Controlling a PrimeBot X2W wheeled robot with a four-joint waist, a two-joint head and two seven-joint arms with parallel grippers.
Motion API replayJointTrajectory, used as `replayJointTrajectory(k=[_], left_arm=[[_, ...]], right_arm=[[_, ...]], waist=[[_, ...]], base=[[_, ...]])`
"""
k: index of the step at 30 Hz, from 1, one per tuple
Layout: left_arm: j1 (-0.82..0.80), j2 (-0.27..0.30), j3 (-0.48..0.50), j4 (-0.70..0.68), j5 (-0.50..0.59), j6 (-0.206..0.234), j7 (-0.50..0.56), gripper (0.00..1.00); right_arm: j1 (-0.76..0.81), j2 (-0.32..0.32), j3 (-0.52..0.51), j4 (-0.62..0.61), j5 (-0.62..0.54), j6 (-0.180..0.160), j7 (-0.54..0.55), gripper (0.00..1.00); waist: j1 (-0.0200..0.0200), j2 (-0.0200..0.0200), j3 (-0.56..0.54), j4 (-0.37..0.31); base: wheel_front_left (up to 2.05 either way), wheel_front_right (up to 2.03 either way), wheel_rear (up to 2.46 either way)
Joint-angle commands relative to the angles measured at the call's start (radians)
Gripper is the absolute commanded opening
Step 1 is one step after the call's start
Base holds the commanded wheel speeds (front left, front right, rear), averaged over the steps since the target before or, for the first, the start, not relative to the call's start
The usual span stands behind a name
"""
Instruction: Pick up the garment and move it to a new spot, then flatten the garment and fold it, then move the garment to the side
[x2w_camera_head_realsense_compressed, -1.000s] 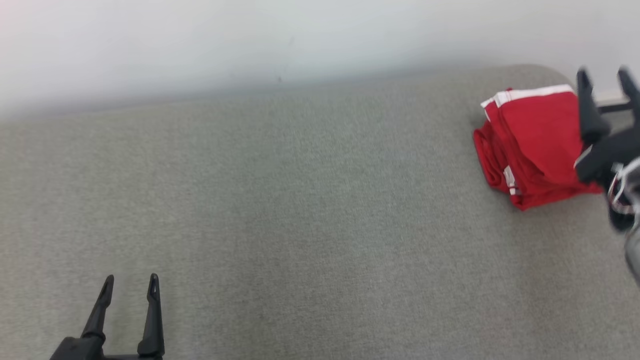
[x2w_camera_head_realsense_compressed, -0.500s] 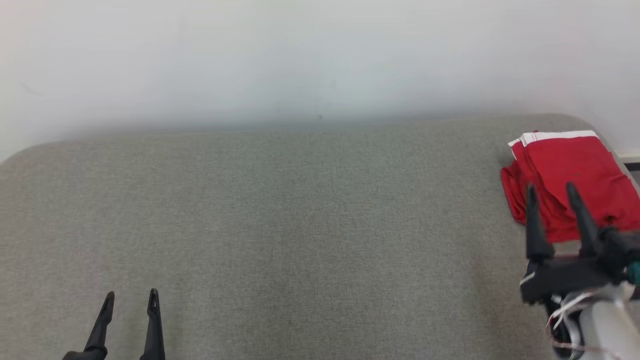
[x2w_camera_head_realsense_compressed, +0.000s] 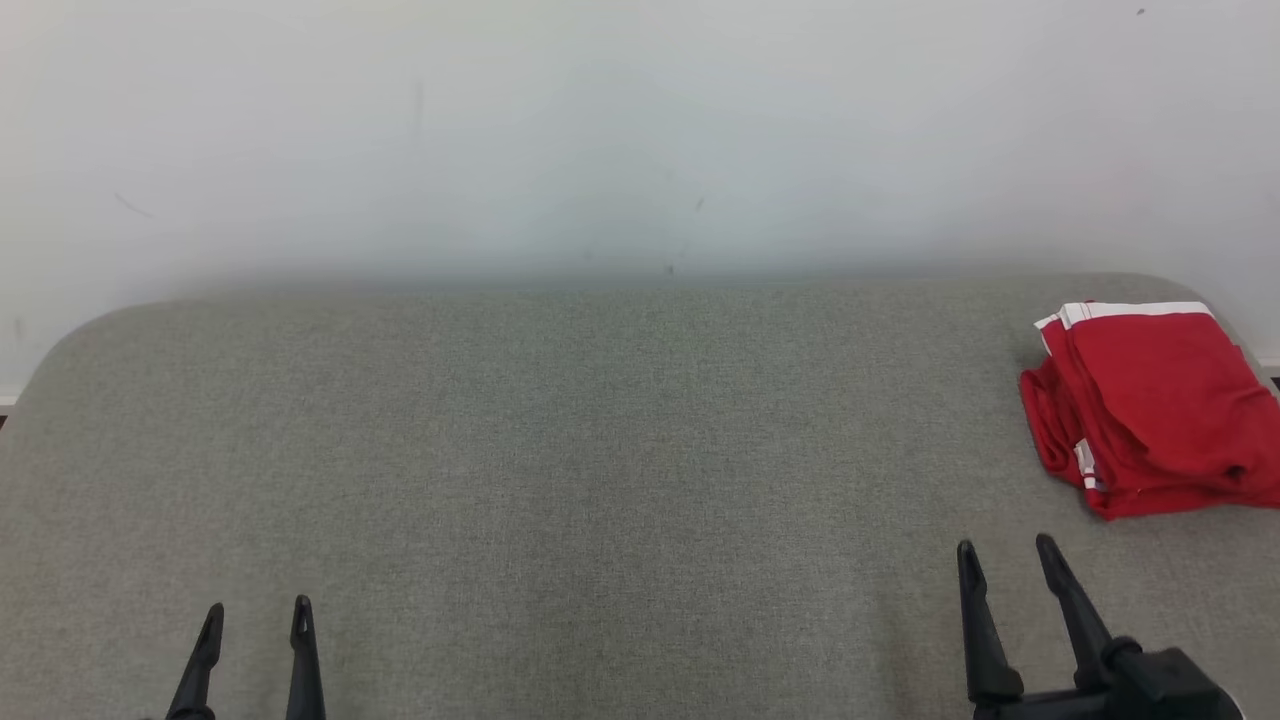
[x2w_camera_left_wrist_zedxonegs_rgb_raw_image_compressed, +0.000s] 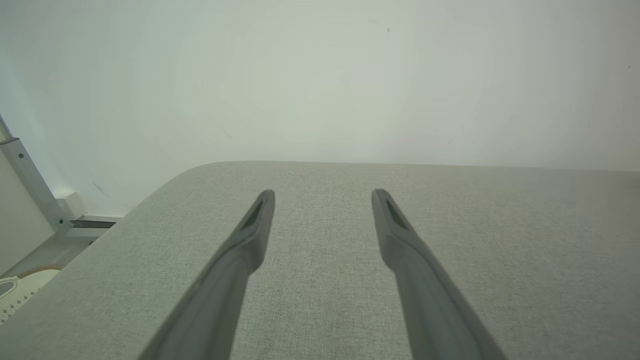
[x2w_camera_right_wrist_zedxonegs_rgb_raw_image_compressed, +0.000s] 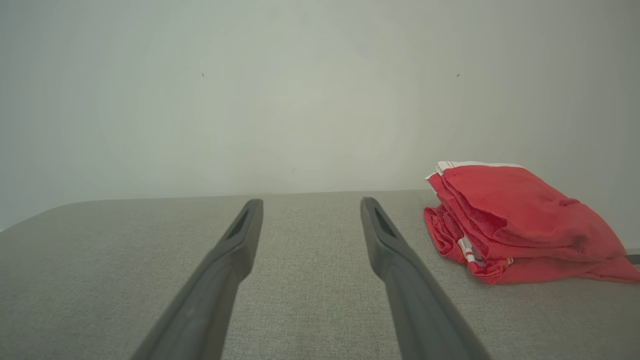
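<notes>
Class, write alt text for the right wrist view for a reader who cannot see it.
A folded red garment with white trim lies on a grey fabric surface by a pale wall, right of the right gripper, whose two dark fingers stand open and empty.

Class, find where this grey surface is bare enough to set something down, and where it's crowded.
Bare: the grey surface from its rounded left end past the middle, between the wall and the open left gripper and right gripper. Crowded: the far right corner, where the red garment lies.
</notes>
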Motion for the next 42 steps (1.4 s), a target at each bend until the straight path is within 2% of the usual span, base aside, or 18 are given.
replayJointTrajectory(k=[1, 14, 30, 41, 42], left_arm=[[0.017, 0.002, 0.007, 0.003, 0.005, 0.007, -0.005, 1.0], [0.056, 0.02, 0.008, 0.01, 0.034, 0.042, -0.006, 1.0], [0.066, 0.009, 0.011, -0.01, 0.005, 0.03, -0.008, 1.0], [0.069, 0.012, 0.01, -0.002, -0.001, 0.045, -0.008, 1.0], [0.059, 0.011, 0.01, -0.003, 0.002, 0.044, -0.003, 0.0]], right_arm=[[0.029, 0.008, 0.004, -0.012, -0.008, -0.002, -0.001, 1.0], [0.065, 0.013, 0.02, -0.028, -0.016, -0.002, -0.001, 1.0], [0.057, 0.013, 0.031, -0.004, -0.013, -0.002, -0.001, 1.0], [0.054, 0.013, 0.031, 0.001, -0.007, -0.002, -0.001, 1.0], [0.062, 0.011, 0.032, -0.001, -0.009, 0.0, 0.0, 0.0]], waist=[[0.0001, 0.0001, -0.004, 0.0], [0.0001, 0.0001, -0.015, -0.015], [0.0001, 0.0001, -0.022, -0.015], [0.0001, 0.0001, -0.023, -0.018], [0.0001, 0.0001, -0.023, -0.018]], base=[[0.0, 0.0, 0.0], [0.0, 0.0, 0.0], [0.0, 0.0, 0.0], [0.0, 0.0, 0.0], [0.0, 0.0, 0.0]])
